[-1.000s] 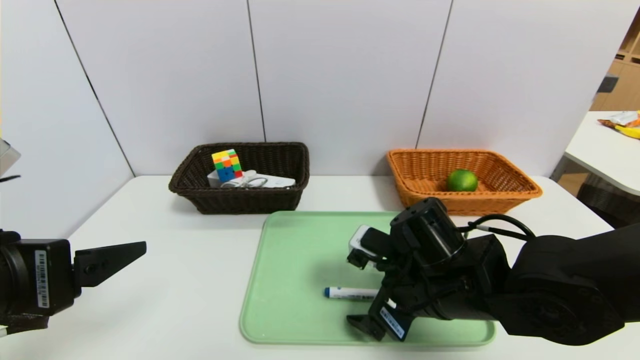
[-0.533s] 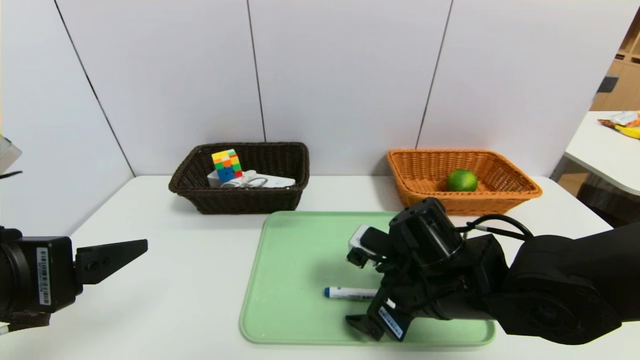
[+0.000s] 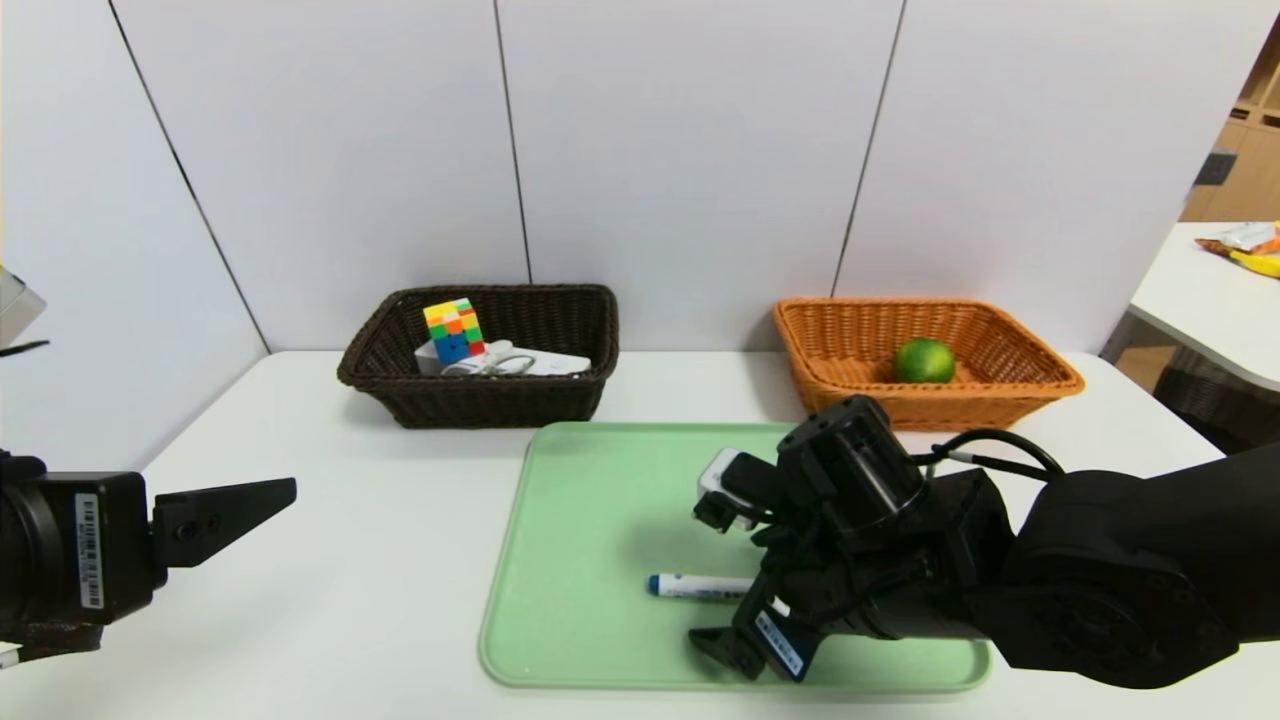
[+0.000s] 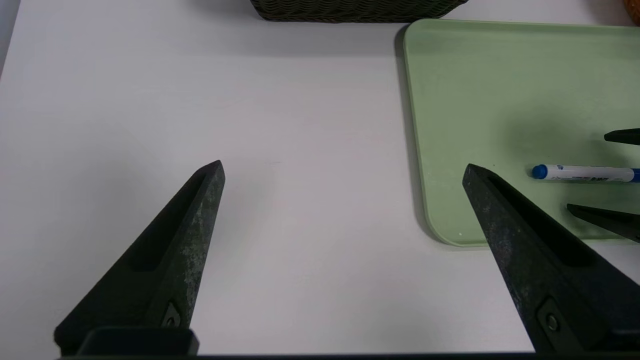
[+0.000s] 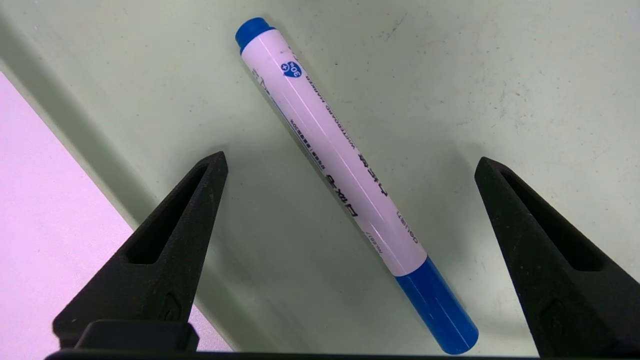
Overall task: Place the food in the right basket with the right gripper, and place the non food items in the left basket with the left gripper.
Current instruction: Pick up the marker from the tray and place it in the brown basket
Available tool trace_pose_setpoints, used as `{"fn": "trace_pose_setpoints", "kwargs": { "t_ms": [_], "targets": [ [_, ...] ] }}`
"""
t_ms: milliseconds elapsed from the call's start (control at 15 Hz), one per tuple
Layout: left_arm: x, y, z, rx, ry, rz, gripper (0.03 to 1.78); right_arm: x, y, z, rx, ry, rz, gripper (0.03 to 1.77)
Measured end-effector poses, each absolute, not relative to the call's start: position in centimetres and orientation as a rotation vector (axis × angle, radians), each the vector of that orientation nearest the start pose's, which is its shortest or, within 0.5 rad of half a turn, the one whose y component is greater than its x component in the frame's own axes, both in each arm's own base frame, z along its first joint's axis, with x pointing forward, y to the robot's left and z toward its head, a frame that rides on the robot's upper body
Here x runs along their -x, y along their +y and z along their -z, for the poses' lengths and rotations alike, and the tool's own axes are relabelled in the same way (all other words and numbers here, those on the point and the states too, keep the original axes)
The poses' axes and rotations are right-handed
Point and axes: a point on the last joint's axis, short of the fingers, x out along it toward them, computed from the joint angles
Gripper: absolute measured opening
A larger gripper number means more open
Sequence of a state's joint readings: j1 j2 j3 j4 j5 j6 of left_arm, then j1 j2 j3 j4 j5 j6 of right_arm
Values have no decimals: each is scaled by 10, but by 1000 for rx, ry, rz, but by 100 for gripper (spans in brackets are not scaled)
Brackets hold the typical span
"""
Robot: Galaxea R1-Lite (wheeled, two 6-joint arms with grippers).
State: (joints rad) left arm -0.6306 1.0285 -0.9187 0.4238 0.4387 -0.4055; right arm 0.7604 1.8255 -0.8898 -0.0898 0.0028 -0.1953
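Note:
The green lime [image 3: 923,361] lies in the orange-tan right basket [image 3: 1040,378]. The puzzle cube [image 3: 453,330] and the white power strip [image 3: 530,363] sit in the dark brown left basket [image 3: 400,390]. A white marker [image 3: 700,586] with a blue cap lies on the green tray [image 3: 580,500]. My right gripper [image 3: 722,580] hovers low over it, open. In the right wrist view the marker [image 5: 330,150] lies slantwise between the spread fingers of that gripper [image 5: 350,162], touching neither. My left gripper [image 4: 342,167] is open over bare table left of the tray [image 4: 500,75], holding nothing.
Both baskets stand at the back of the white table, against the grey wall panels. A second table [image 3: 1200,290] with snack packets stands at the far right. From the left wrist view the marker [image 4: 582,173] and the right gripper's fingertips [image 4: 620,136] show at the picture's right edge.
Almost nothing differs. The right gripper has shifted very slightly over the marker, and the left gripper has edged a touch upward.

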Motion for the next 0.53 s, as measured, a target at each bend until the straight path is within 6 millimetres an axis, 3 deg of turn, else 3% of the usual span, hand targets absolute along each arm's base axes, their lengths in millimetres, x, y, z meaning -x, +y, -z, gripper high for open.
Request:
{"fn": "trace_pose_setpoints", "kwargs": {
  "t_ms": [133,333,533],
  "targets": [
    [-97,-59,-262,124,488,91,169,-224,212,-117,495,734,-796,163],
    [-97,-59,-262,124,487,89,169,-224,212,-115,496,739,-796,115],
    [-97,-59,-262,126,486,89,169,-224,212,-115,498,741,-796,82]
  ]
}}
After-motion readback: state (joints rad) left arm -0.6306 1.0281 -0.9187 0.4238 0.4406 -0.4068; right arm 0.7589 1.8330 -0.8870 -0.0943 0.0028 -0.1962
